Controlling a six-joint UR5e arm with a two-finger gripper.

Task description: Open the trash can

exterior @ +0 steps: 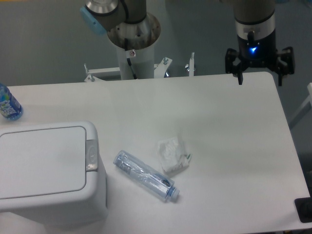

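Observation:
The trash can (46,168) is a large white boxy bin at the table's front left. Its flat lid (41,161) lies closed, with a small grey push-button latch (91,155) on its right edge. My gripper (259,80) hangs at the far right back edge of the table, well away from the bin. Its two dark fingers (240,73) point down and stand wide apart, holding nothing.
A clear plastic bottle (145,175) lies on its side right of the bin. A crumpled white paper (173,153) sits beside it. A blue-capped bottle (7,103) stands at the far left edge. The arm's base column (131,48) stands behind the table.

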